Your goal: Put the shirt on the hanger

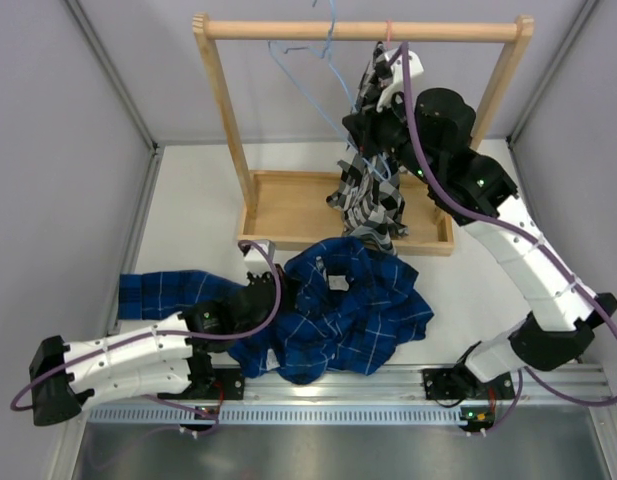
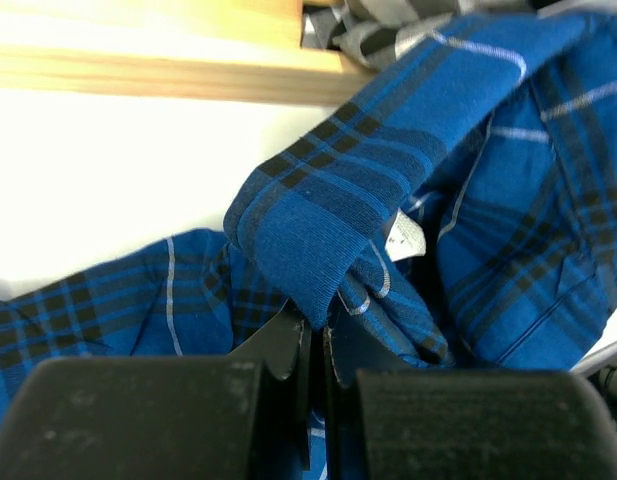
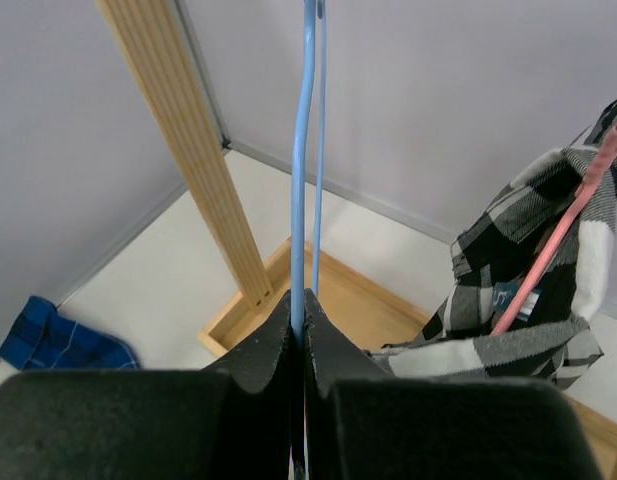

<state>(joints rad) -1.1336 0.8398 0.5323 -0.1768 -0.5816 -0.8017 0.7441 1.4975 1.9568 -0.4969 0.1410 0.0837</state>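
Note:
The dark blue plaid shirt [image 1: 358, 310] lies crumpled on the table in front of the rack, one sleeve [image 1: 158, 290] stretched to the left. My left gripper [image 1: 278, 290] sits at its left side, shut on a thick fold of the shirt [image 2: 328, 200]; in the left wrist view the gripper [image 2: 316, 325] pinches the fabric edge. The light-blue wire hanger [image 1: 306, 85] is lifted off the rack bar. My right gripper [image 1: 356, 125] is raised beside it, and in the right wrist view it [image 3: 300, 300] is shut on the hanger's wire [image 3: 304, 150].
A wooden rack [image 1: 358, 30] with a tray base [image 1: 298, 210] stands at the back; its post [image 3: 188, 140] is left of the hanger. A black-and-white checked shirt [image 1: 373, 195] hangs on a pink hanger [image 3: 568, 225] right next to my right gripper. Grey walls enclose the table.

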